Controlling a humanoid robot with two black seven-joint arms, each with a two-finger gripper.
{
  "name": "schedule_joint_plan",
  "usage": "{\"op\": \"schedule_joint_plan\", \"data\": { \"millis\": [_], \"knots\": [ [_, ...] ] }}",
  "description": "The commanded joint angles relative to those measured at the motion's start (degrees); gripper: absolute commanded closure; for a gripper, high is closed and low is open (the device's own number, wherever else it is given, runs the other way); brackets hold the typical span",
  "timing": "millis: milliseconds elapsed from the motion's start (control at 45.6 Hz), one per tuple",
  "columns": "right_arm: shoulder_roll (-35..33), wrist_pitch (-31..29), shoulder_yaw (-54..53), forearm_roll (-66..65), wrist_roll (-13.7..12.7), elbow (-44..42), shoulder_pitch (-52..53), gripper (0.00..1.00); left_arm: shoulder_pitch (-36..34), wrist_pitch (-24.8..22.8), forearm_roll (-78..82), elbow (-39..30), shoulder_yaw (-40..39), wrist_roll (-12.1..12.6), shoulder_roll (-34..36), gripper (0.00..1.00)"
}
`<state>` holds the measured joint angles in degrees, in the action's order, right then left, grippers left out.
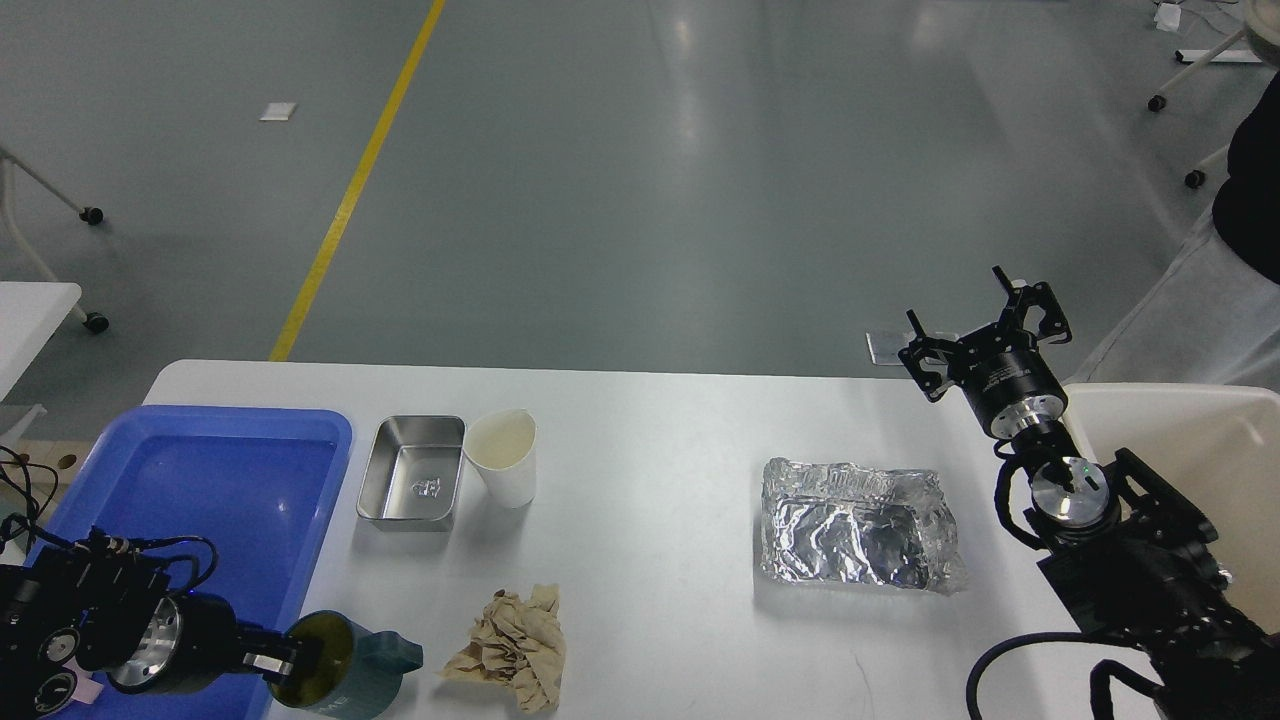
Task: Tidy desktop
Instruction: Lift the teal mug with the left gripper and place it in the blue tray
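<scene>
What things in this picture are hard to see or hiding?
All in the head view:
- Mug: its bottom is cut off by the picture's lower edge, and the lettering on it can't be read.
- Left gripper: its fingers at the mug's rim are too dark to tell apart.
- Bin: the right arm and picture edge hide most of it.
- Metal tin: its stamped mark is too small to read.

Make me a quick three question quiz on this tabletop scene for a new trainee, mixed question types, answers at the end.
1. True or false: the paper cup lies on its side.
2. Which is nearest the foil container? A) steel tin B) blue tray C) right gripper
3. Fill in: the left gripper is at the rim of the teal ____.

Key: 1 false; 2 C; 3 mug.
</scene>
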<state>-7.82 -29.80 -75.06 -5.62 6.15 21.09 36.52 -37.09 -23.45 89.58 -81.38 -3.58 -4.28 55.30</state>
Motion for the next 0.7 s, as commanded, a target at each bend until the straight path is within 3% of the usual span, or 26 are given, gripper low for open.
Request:
{"op": "schedule_joint_plan", "data": {
  "millis": [0,197,373,680],
  "knots": [
    [-0.36,-0.08,0.00,0.00,0.00,0.00,0.04,0.00,0.00,-0.19,-0.01,-0.09,-0.02,-0.11,0.24,1.00],
    [-0.36,-0.08,0.00,0.00,0.00,0.00,0.04,0.00,-2.72,-2.56,-0.54,-0.88,-0.46,-0.81,2.79,1.00],
    [-0.36,-0.08,0.00,0.00,0.00,0.09,0.13,0.00,-8.34,-5.64,-4.23,-3.69,-0.64,-3.98,7.45,1.00],
    [-0.36,-0.08,-0.09,0.00,0.00,0.09,0.31,0.00,-11.43,-9.60,-9.15,-3.87,-1.08,-3.19,14.04,1.00]
  ]
}}
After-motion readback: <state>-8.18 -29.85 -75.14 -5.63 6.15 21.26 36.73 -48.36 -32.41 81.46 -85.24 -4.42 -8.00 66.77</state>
